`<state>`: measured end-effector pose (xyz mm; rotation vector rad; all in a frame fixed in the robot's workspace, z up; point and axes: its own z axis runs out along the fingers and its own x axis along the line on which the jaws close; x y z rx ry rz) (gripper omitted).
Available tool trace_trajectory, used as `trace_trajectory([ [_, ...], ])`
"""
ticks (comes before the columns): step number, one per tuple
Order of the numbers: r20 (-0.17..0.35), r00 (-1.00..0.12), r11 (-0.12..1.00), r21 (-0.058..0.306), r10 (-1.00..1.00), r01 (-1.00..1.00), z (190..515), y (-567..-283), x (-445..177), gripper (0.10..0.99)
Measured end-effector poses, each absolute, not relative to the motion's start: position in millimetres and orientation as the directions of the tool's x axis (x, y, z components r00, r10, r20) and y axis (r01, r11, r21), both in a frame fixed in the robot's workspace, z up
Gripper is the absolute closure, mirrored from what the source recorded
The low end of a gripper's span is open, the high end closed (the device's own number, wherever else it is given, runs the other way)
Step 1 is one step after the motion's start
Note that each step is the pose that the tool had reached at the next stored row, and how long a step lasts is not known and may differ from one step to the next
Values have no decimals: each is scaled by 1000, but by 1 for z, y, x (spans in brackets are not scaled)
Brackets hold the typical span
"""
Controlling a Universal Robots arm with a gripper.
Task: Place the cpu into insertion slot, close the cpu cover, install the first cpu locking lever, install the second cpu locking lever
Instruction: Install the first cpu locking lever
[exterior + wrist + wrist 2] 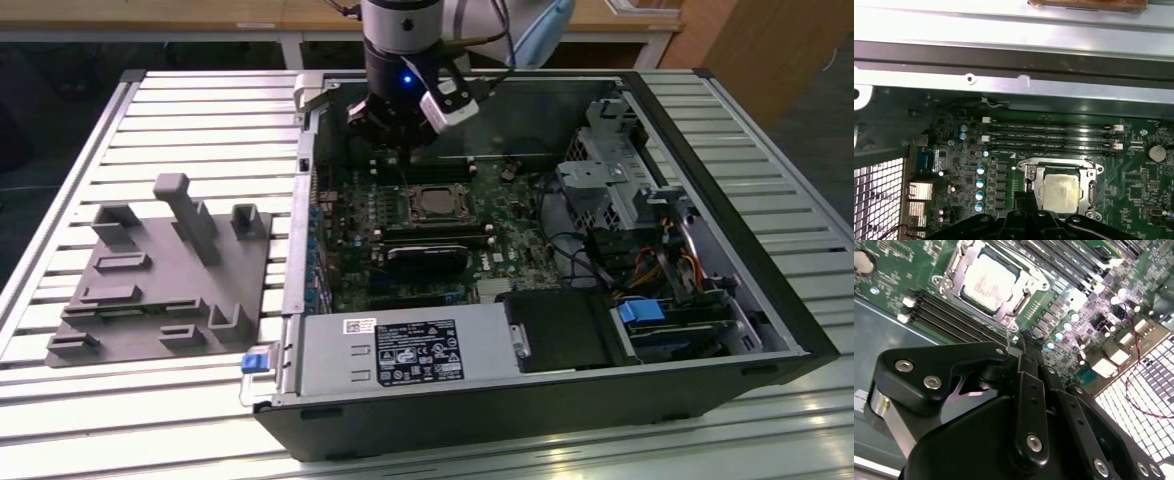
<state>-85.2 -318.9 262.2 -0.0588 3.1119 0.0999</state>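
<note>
Jaws noted drawn together with nothing held, poised just beside a corner of the cpu cover (1061, 165) (seen in the first wrist view). The cpu (1061, 187) is seated in the insertion slot (1039, 190), the cover lying flat around it, on the green board (1134, 200).

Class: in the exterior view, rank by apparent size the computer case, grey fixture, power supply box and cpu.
Largest to smallest: computer case, grey fixture, power supply box, cpu.
</note>
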Motion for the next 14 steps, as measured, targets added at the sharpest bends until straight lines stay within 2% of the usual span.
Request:
trace_trajectory([
  [14, -29, -999, 997, 63, -37, -39, 256, -309, -103, 980],
])
